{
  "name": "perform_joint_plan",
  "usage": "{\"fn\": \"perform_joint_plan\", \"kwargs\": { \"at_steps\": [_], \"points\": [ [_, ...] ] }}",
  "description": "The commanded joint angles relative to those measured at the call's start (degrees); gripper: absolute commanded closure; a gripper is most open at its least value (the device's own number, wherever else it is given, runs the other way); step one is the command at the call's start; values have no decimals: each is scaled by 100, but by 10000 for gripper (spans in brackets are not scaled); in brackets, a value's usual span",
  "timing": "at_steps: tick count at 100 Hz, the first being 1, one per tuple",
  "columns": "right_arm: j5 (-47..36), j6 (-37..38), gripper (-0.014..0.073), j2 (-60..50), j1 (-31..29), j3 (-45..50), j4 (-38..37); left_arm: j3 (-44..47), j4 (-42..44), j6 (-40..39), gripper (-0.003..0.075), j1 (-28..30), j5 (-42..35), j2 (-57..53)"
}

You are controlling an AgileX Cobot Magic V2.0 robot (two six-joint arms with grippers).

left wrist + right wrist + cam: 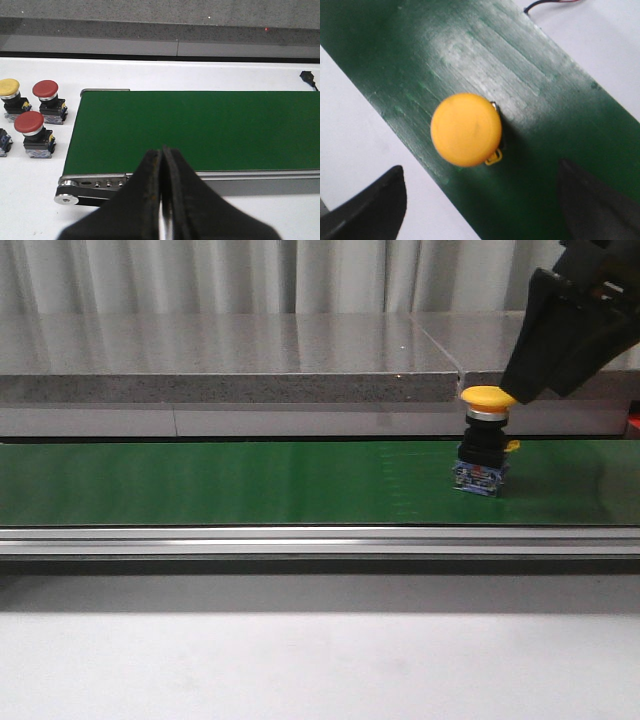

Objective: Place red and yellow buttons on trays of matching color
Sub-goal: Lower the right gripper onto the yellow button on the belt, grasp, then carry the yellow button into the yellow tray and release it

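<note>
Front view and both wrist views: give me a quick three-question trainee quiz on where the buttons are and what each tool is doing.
1. True or false: the yellow button stands upright on the green belt.
2. The right tool is: A) shut on the button, B) open above the button, C) out of view.
3. Beside the belt's end, how many red buttons does the left wrist view show?

Key
1. True. Its yellow cap is on top and its base is on the belt.
2. B. The fingers are spread wide, with the button between and below them.
3. Two red buttons, on the white table, with another yellow one next to them. The left tool is shut and holds nothing.
</note>
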Motion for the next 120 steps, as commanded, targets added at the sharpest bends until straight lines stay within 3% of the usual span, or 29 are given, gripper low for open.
{"fn": "perform_joint_plan", "kwargs": {
  "at_steps": [1,23,33,45,55,66,90,120],
  "points": [
    [-326,-80,-8,-124,67,-120,141,-160,-3,-66,739,-40,-420,23],
    [-562,-32,10,141,148,-120,141,-160,-3,-66,739,-40,-420,23],
    [-562,23,95,163,148,-120,141,-160,-3,-66,739,-40,-420,23],
    [-498,23,258,163,148,-120,141,-160,-3,-66,739,-40,-420,23],
    [-344,40,330,163,148,-158,136,-160,-3,-66,739,-40,-420,23],
    [-299,495,338,96,124,-258,-54,-160,-3,-66,739,-40,-420,23],
    [-385,1968,338,-432,-104,-436,-1654,-160,-3,-66,739,-40,-420,23],
    [-667,3185,338,-1022,-1537,-436,-1712,-160,-3,-66,739,-40,-420,23]
  ]
}}
